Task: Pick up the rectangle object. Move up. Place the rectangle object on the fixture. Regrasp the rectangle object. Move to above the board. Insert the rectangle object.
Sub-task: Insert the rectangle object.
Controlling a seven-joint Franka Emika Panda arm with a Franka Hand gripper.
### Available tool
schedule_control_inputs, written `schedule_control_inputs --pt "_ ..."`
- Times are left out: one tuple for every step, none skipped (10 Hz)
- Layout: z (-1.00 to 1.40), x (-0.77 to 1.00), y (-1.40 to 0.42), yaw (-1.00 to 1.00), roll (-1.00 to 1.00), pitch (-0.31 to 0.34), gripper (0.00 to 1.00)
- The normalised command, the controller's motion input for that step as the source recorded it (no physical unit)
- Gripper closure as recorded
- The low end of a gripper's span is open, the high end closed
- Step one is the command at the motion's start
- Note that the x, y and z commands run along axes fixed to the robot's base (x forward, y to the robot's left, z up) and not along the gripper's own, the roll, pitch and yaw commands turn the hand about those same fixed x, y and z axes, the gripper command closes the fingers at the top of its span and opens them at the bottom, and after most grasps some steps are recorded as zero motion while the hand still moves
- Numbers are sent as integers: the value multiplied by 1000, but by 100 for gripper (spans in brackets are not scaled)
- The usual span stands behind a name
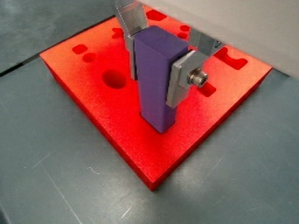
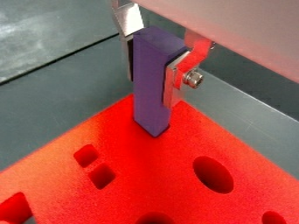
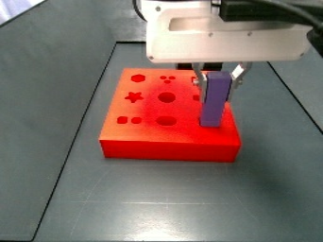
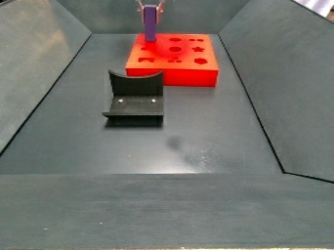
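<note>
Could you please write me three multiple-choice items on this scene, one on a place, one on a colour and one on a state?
1. Where is the gripper?
A. Over the board
B. Over the fixture
C. Over bare floor

2. What colour is the held block?
A. Green
B. Purple
C. Yellow

3. How does the block stand?
A. Flat on the floor
B. In the fixture
C. Upright between the fingers

Answers: 1 A, in both side views the gripper is above the red board, away from the fixture. 2 B, the block is purple. 3 C, the fingers clamp it upright, its lower end at the board.
</note>
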Motion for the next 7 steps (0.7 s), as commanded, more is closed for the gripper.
schedule_control_inputs --pt "-449 0 0 0 0 -100 100" --pt "-626 0 -3 0 7 -163 100" --pt "-611 0 -26 0 31 -156 100" --pt "-554 0 -69 0 47 -156 100" --pt "-166 0 0 0 0 -57 100" --pt "0 0 0 0 -13 -3 100" --pt "0 0 0 0 0 0 100"
